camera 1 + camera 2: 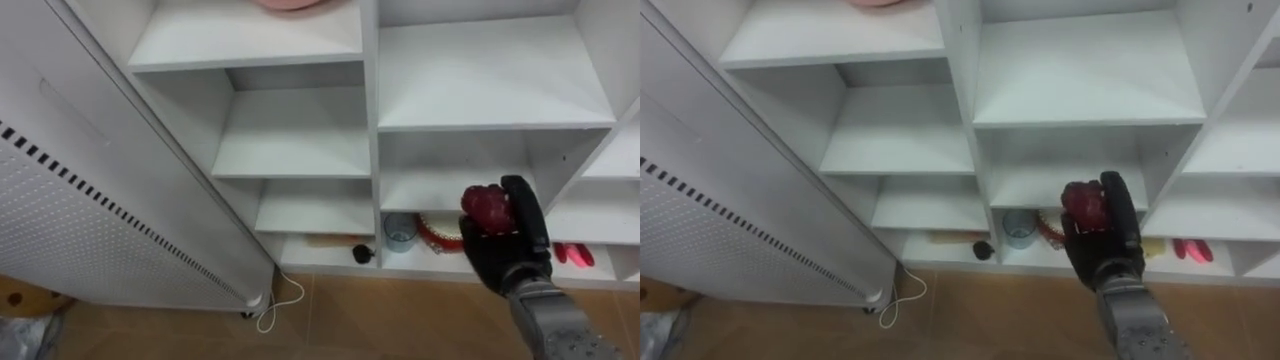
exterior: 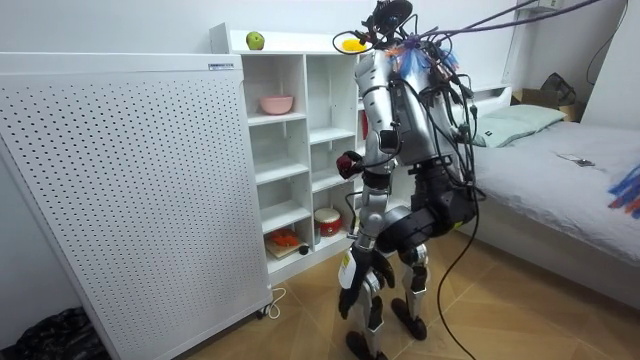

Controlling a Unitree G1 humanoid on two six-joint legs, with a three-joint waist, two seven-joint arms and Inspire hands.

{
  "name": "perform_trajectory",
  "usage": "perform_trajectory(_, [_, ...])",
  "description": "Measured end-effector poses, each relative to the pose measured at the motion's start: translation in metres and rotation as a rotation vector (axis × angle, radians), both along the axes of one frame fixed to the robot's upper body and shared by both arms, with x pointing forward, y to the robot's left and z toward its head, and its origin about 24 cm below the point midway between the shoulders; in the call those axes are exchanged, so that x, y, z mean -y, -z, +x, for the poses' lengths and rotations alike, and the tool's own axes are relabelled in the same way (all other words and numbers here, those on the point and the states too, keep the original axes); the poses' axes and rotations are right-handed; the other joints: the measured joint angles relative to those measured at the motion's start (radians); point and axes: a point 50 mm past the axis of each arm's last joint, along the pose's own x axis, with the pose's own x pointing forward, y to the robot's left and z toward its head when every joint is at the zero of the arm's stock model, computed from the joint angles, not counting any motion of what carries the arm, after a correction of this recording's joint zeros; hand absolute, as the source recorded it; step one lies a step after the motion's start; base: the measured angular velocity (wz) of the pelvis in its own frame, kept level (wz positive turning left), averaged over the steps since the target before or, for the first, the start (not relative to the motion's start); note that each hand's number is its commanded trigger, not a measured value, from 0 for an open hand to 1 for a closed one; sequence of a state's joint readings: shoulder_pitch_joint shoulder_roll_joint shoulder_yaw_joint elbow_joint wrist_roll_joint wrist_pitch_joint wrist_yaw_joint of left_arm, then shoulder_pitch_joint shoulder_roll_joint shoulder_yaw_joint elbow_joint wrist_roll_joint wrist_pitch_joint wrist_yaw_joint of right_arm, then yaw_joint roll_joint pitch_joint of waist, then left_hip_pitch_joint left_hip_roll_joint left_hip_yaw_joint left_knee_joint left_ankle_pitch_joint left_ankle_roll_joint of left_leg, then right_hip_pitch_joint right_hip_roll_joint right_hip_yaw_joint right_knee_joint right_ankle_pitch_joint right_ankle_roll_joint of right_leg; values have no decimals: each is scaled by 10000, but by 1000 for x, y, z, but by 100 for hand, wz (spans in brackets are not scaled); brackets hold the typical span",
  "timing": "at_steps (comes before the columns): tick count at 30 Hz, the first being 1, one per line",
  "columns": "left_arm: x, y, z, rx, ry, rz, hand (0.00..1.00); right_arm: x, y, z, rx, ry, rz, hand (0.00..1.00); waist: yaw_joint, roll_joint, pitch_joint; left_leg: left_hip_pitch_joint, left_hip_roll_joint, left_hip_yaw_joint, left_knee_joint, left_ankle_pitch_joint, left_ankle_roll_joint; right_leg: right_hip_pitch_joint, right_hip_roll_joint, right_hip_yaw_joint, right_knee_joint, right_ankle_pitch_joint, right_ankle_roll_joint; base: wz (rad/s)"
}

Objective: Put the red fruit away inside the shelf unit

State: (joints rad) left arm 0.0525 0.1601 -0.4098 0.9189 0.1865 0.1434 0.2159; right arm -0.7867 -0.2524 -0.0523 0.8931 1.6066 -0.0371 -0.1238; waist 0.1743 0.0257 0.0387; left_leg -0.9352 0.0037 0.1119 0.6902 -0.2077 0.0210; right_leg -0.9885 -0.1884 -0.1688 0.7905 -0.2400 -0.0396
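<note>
A dark red, knobbly fruit [image 1: 486, 207] sits in my right hand [image 1: 515, 250], whose fingers curl round it. I hold it up in front of the white closet [image 1: 370, 120], level with the low middle compartment and still outside it. In the room view I stand facing the shelves with the fruit [image 2: 348, 163] at waist height. My left hand [image 2: 353, 290] hangs beside my leg, fingers straight and holding nothing.
The bottom shelf holds a glass cup [image 1: 400, 230], a red and white round tin [image 1: 438, 232], a small dark object [image 1: 362, 254] and red items [image 1: 575, 254]. A pink bowl [image 2: 276, 104] sits higher up, a green apple [image 2: 255, 41] on top. A white perforated panel [image 1: 80, 220] stands at left.
</note>
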Motion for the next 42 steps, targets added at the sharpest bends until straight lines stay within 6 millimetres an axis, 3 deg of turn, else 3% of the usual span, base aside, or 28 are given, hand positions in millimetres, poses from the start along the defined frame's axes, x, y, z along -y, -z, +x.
perform_trajectory(5, [-5, 0, -1, -22, 84, 141, 0, -5, -23, 6, 448, 190, -35, 100, 165, -1, -7, -137, 18, 15, 94, -8, 12, -125, -4, 16, 99, 13, -23, 0])
perform_trajectory(6, [-5, 0, 0, -23, 84, 140, 0, -6, -28, 6, 628, 172, -73, 90, 207, -1, -7, -137, 18, 14, 139, -8, 13, -125, -6, 14, 112, 13, -23, 0])
perform_trajectory(7, [-5, 0, -1, -24, 85, 135, 0, -7, -31, 6, 709, 158, -96, 11, 232, -2, -8, -137, 18, 14, 164, -8, 14, -125, -5, 15, 117, 13, -24, 0])
perform_trajectory(8, [-4, 0, -1, -28, 96, 128, 0, -9, -36, 7, 847, 116, -119, 0, 257, -2, -9, -140, 18, 12, 191, -10, 16, -125, -12, 10, 128, 14, -24, 0])
perform_trajectory(12, [-4, 0, -3, -62, 95, 108, 0, -12, -49, 7, 996, 179, -214, 0, 243, -2, -11, -151, 0, 9, 205, -25, 38, -125, -87, 4, 228, -6, -25, 0])
perform_trajectory(23, [-8, 1, -9, -74, 97, 108, 0, -4, -49, 5, 111, 860, -510, 0, -89, -85, -73, -297, 24, -85, 505, -60, 74, -99, -179, -223, 298, -39, -51, 2])
perform_trajectory(42, [-17, -1, -17, 121, -2, 246, 0, 20, -56, 1, -170, 1739, -219, 0, 75, -31, -109, -314, 84, 0, 771, -260, 228, -86, -183, -164, 477, -90, 93, -1])
